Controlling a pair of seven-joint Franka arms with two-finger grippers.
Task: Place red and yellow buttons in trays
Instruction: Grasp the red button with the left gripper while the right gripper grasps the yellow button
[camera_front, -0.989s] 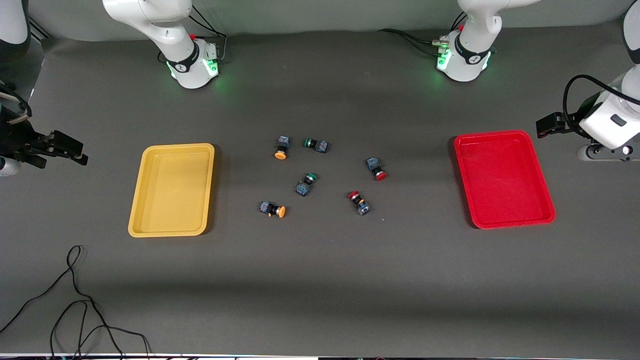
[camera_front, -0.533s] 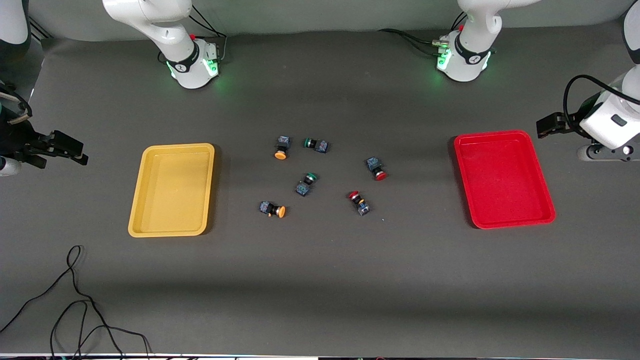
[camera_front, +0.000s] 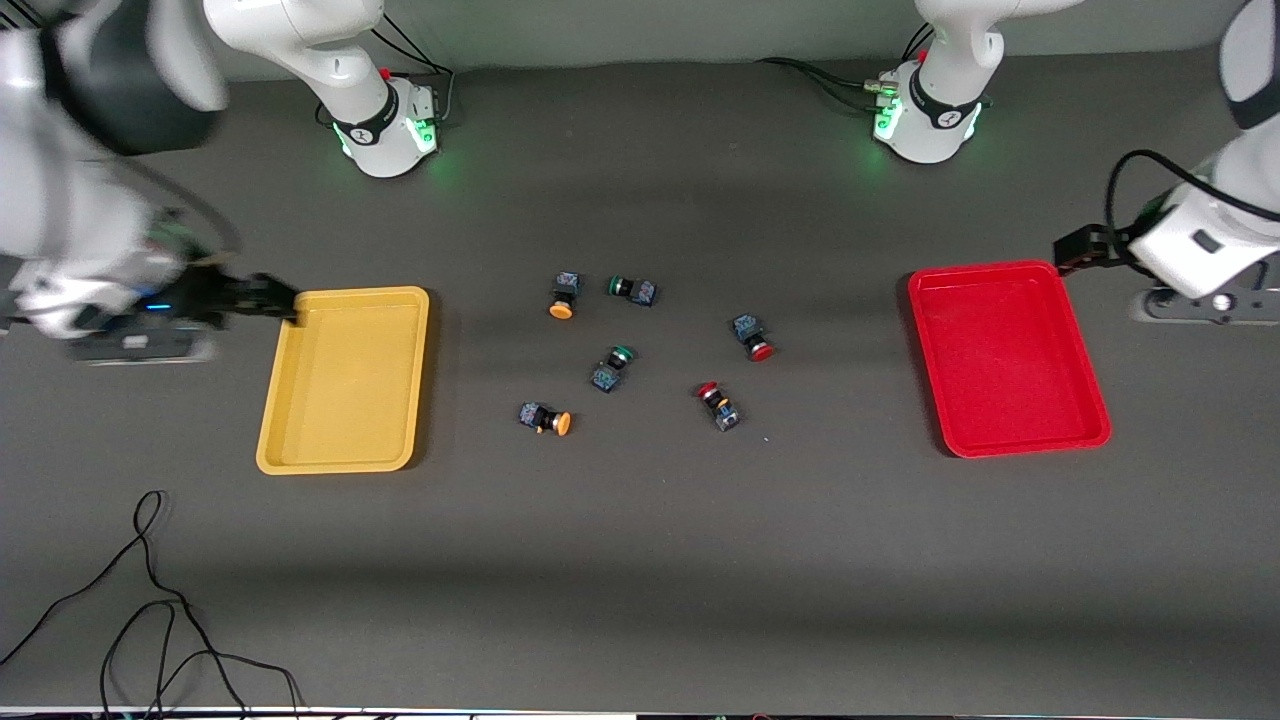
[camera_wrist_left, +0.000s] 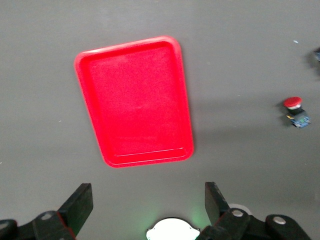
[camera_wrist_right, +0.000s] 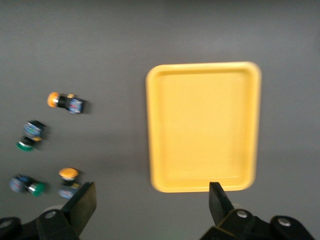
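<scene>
Two yellow-capped buttons (camera_front: 561, 308) (camera_front: 560, 423) and two red-capped buttons (camera_front: 760, 350) (camera_front: 708, 390) lie loose mid-table between the trays. The yellow tray (camera_front: 345, 380) sits toward the right arm's end, the red tray (camera_front: 1005, 355) toward the left arm's end; nothing lies in either. My right gripper (camera_front: 270, 298) hangs open over a corner of the yellow tray (camera_wrist_right: 202, 125), nothing between its fingers (camera_wrist_right: 85, 202). My left gripper (camera_front: 1075, 250) hangs open beside a corner of the red tray (camera_wrist_left: 135, 100), holding nothing. One red button (camera_wrist_left: 294, 104) shows in the left wrist view, and two yellow ones (camera_wrist_right: 54, 99) in the right wrist view.
Two green-capped buttons (camera_front: 614, 286) (camera_front: 622, 353) lie among the others. A loose black cable (camera_front: 150, 600) curls on the table near the front camera, toward the right arm's end. The arm bases (camera_front: 385, 130) (camera_front: 925, 125) stand along the table's back edge.
My right arm has swung in from the table's end to the yellow tray's corner. My left arm has shifted slightly toward the red tray. Buttons and trays have not moved.
</scene>
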